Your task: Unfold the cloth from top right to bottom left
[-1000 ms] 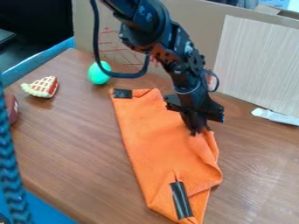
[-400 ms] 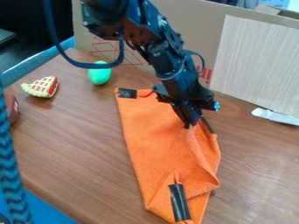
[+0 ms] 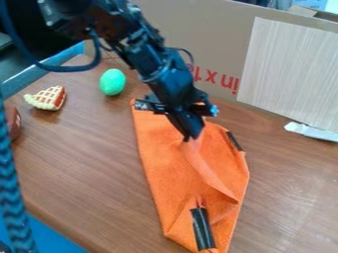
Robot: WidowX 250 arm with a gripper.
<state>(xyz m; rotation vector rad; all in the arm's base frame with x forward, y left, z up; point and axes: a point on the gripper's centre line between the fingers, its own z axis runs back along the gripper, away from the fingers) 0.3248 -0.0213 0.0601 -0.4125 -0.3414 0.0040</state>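
Pincer (image 3: 190, 136) on creased orange cloth (image 3: 166, 160).

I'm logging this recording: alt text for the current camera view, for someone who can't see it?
A black robot gripper pinches a raised fold of a partly folded orange cloth on a brown table. Toward the picture's upper left lie a green egg-shaped object and a toy pie slice; cardboard stands behind.

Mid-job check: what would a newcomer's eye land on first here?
Probably the bright orange cloth lying across the wooden table, with the black gripper pinching a raised fold of it. Next, the green egg-shaped toy beyond its upper left corner, then the lattice-topped toy pie slice at far left.
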